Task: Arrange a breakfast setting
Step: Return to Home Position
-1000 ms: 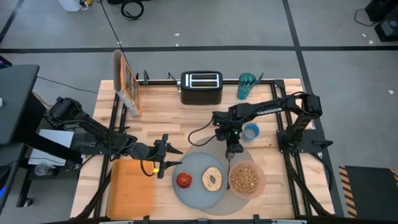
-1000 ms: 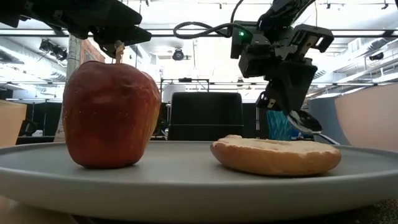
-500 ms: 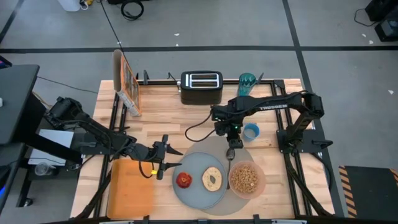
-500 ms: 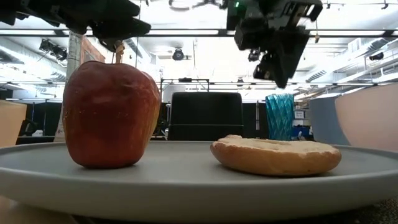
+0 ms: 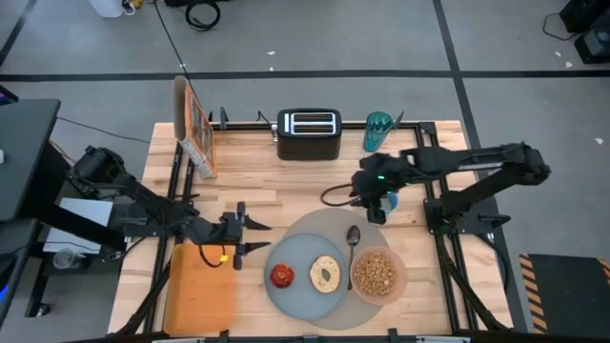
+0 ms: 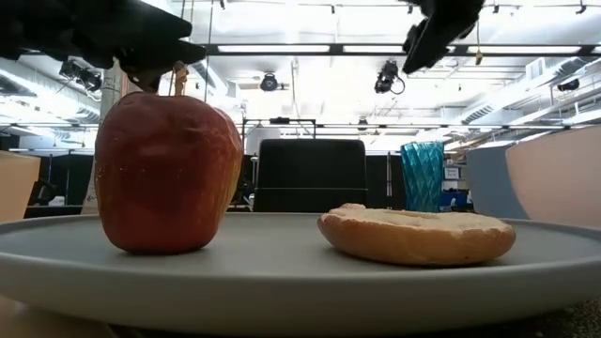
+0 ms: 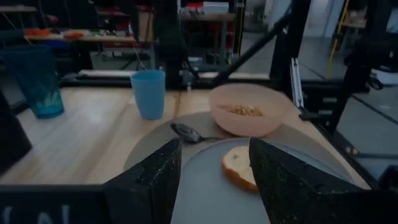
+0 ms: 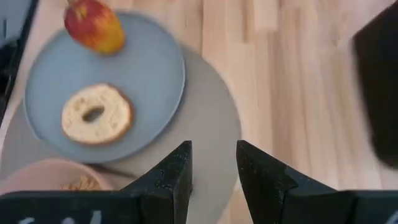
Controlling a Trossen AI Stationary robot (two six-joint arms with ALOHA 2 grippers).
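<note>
The round grey mat (image 5: 315, 224) lies at the table's near middle. On it lie the grey-blue plate (image 5: 300, 291) with the red apple (image 5: 281, 276) and the bagel (image 5: 326, 274), and the pink bowl (image 5: 376, 273) of brown cereal. The metal spoon (image 5: 353, 243) lies on the mat between plate and bowl. My left gripper (image 5: 259, 236) is open and empty just left of the plate. My right gripper (image 5: 374, 210) is open and empty, raised beyond the mat's far right edge; its view looks down on the plate (image 8: 106, 87).
A black toaster (image 5: 309, 133) and a teal tumbler (image 5: 377, 131) stand at the far edge. A small blue cup (image 7: 149, 93) stands under my right gripper. An orange tray (image 5: 200, 286) lies near left, and an upright box (image 5: 193, 124) stands far left.
My right gripper has let go of the spoon, which now lies on the mat. It has risen and drawn back a little toward the table's far side. My left gripper has drawn back a little toward the table's left edge.
</note>
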